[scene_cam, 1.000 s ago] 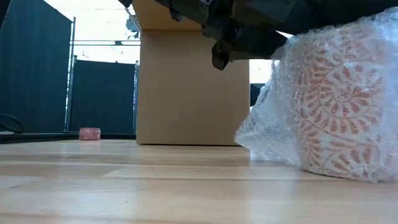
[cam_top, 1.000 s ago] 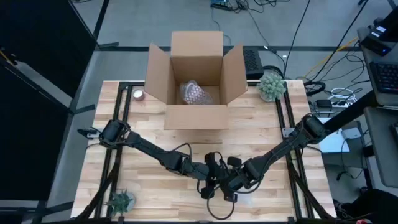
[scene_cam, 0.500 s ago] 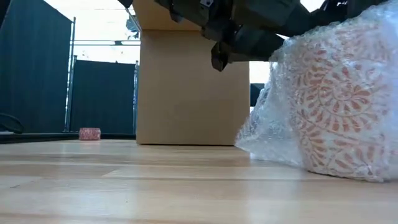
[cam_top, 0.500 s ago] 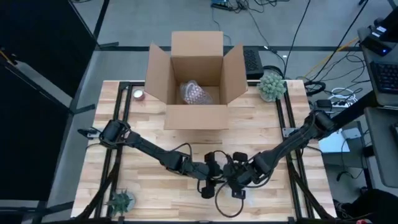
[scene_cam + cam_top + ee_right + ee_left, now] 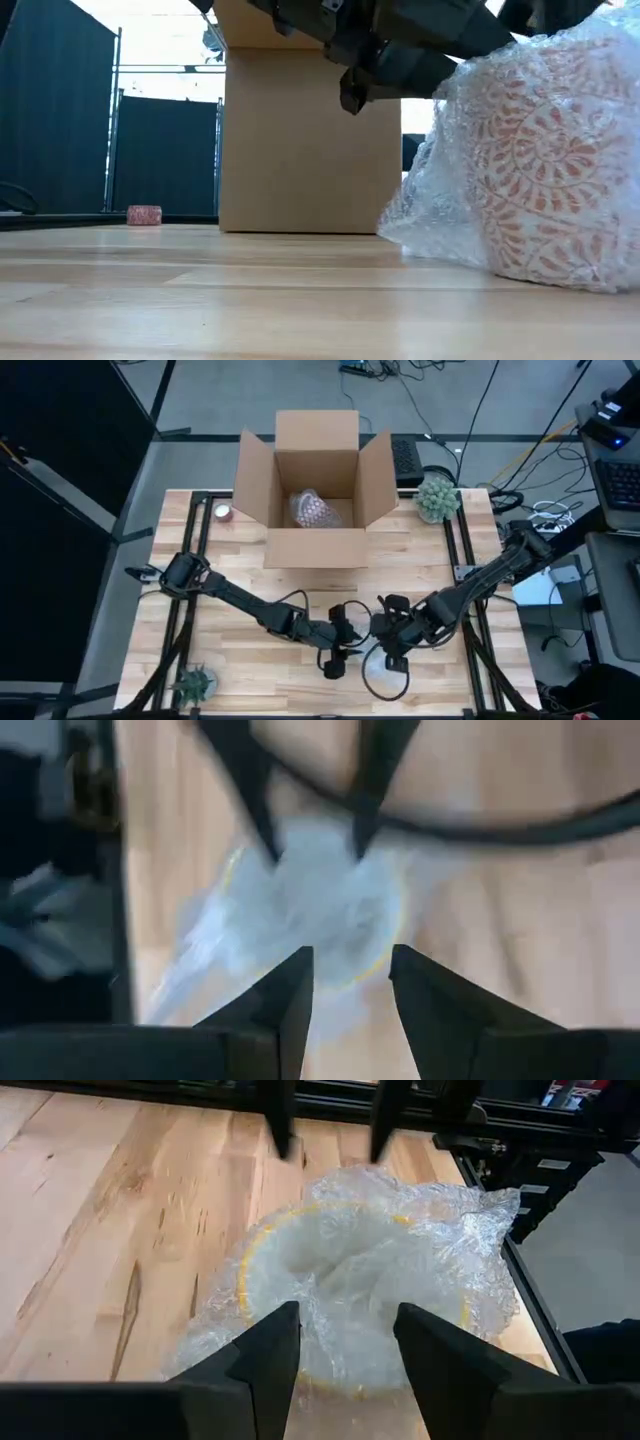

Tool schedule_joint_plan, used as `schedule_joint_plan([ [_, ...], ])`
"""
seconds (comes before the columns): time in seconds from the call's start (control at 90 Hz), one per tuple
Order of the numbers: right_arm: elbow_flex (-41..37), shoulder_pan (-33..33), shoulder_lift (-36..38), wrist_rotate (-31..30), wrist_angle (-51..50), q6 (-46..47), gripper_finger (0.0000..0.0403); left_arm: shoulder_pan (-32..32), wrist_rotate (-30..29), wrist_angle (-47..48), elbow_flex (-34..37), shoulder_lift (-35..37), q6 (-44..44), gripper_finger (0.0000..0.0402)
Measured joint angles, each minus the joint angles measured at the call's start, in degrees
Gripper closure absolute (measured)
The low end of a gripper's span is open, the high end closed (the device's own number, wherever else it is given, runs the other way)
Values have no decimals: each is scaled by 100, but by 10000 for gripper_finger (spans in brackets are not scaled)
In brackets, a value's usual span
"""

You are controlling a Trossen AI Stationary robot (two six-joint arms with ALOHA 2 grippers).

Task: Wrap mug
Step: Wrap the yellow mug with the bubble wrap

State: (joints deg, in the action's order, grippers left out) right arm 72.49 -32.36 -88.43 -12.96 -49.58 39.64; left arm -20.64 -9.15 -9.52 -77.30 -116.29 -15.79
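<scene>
The mug (image 5: 545, 170), white with an orange leaf pattern and a yellow rim, stands on the table near its front edge, loosely covered in bubble wrap (image 5: 350, 1280). The wrap spreads onto the wood on the mug's left. My left gripper (image 5: 345, 1345) is open just left of the mug (image 5: 385, 678), with crumpled wrap showing between its fingers. My right gripper (image 5: 350, 990) is open above the mug's right side, across from the left one (image 5: 338, 652). I cannot tell whether either touches the wrap.
An open cardboard box (image 5: 315, 548) stands at the far middle with another wrapped item (image 5: 315, 510) inside. A small pink tape roll (image 5: 222, 512) lies left of it. Small plants sit at the far right (image 5: 437, 497) and near left (image 5: 193, 683).
My right gripper has drawn back toward the table's right edge and risen off the top of the mug. That has uncovered more of the wrapped mug in the high view. The mug and my left gripper stay where they were.
</scene>
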Motion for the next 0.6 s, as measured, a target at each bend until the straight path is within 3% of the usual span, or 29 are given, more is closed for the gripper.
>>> schedule_joint_plan([
  [0.122, 0, 60, -252, -320, 27, -139, 280, 0, 2, -2, 0, 0, -2, 242],
  [0.6, 15, 144, -1419, -359, 215, 22, 280, 0, 39, -15, 2, -1, 0, 242],
])
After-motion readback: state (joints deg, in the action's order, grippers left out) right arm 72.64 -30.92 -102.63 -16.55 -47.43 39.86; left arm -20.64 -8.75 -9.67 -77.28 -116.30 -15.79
